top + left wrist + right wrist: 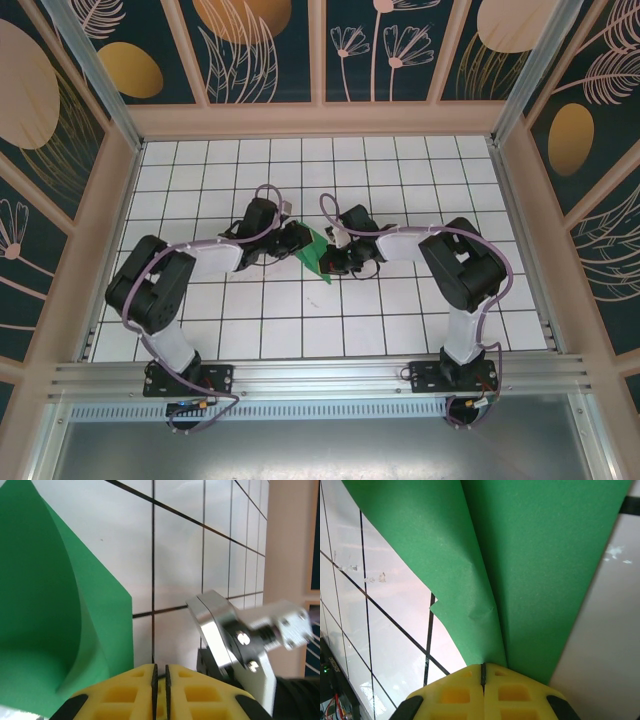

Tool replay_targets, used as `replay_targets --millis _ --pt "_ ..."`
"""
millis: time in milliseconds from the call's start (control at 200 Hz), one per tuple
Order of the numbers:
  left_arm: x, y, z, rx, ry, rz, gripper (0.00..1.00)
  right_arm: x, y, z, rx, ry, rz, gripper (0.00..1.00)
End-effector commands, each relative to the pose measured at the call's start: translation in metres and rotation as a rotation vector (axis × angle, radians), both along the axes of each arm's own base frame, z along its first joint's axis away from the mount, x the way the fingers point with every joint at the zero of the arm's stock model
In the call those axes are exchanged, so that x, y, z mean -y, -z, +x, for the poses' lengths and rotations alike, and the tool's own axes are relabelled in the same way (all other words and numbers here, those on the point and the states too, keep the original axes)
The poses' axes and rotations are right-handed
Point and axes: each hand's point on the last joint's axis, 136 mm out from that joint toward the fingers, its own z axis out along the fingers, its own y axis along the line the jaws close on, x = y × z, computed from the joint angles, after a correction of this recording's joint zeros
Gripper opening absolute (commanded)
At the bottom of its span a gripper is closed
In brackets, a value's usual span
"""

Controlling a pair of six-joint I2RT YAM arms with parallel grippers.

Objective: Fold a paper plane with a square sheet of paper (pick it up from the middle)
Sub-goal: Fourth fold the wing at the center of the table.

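The square sheet of paper (318, 252) is green, folded and creased, and stands up off the tiles between the two arms at mid-table. My right gripper (483, 666) is shut on its lower edge, and two folded layers (530, 555) rise away from the jaws along a centre crease. In the top view the right gripper (336, 258) sits at the paper's right side. My left gripper (160, 667) has its jaws slightly open, with nothing between them. It hovers at the paper's left side. From above, the left gripper (299, 240) is at the paper's left edge.
The right arm's metal wrist bracket (235, 635) is close beside my left fingers. The white tiled table (400, 320) is walled by a wooden frame (320, 120), with a metal rail (320, 375) along the near edge.
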Motion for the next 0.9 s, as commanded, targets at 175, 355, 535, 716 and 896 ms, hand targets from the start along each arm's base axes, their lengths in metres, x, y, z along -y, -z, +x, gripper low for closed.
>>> replay_targets --millis 175,355,535,716,896 --pt "0.022 0.000 0.015 -0.027 0.008 -0.097 0.17 0.022 0.043 -0.015 -0.073 0.031 -0.126 0.06" --pt "0.025 0.018 0.011 -0.071 0.015 -0.030 0.19 0.020 0.043 -0.014 -0.068 0.033 -0.123 0.07" --pt "0.010 0.045 0.005 -0.097 -0.016 0.074 0.19 0.022 0.043 -0.015 -0.069 0.032 -0.130 0.07" --pt "-0.001 0.062 0.001 -0.081 -0.018 0.131 0.18 0.023 0.043 -0.015 -0.068 0.034 -0.135 0.07" --pt "-0.009 0.068 -0.002 -0.058 -0.015 0.176 0.18 0.025 0.045 -0.016 -0.071 0.035 -0.142 0.07"
